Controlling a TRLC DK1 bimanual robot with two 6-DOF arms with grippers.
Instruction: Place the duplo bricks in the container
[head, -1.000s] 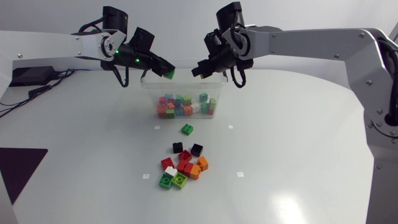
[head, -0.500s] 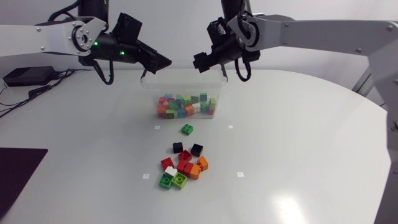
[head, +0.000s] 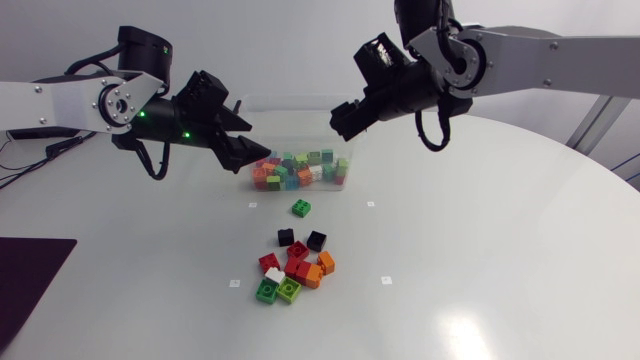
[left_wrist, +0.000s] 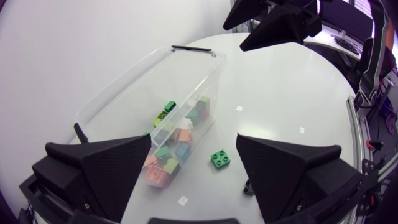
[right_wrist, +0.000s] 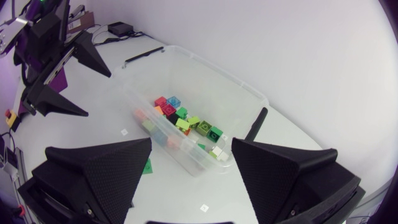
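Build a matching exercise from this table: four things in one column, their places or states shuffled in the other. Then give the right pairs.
Things
1. clear plastic container
2. lone green square brick
3. small white brick
4. left claw

Places or states
a. inside the heap of loose bricks
b. alone on the table, between the container and the heap
c. open, holding nothing
d. holds many mixed-colour bricks

Pairs: 1-d, 2-b, 3-a, 4-c
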